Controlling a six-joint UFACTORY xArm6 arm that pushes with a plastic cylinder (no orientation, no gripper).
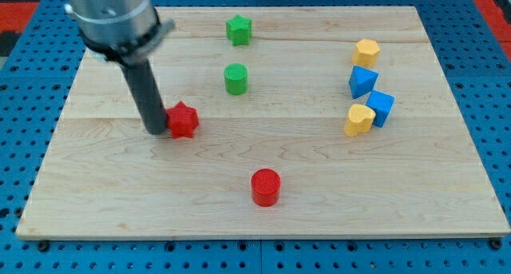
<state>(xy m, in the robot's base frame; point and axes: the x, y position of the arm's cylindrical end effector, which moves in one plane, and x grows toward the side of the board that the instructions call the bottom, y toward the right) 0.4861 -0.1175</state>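
Note:
My tip (155, 131) rests on the wooden board (96, 186) at the view's left, touching the left side of a red star-shaped block (184, 120). A green cylinder (235, 79) stands up and to the right of the star, and a green star block (238, 29) lies near the view's top. A red cylinder (265, 187) sits lower, toward the view's bottom centre. The rod and arm body rise toward the top left and hide part of the board behind them.
At the view's right there is a cluster: a yellow hexagonal block (366, 51), a blue triangular block (362, 81), a blue cube (381, 108) and a yellow heart-shaped block (358, 119). A blue perforated table surrounds the board.

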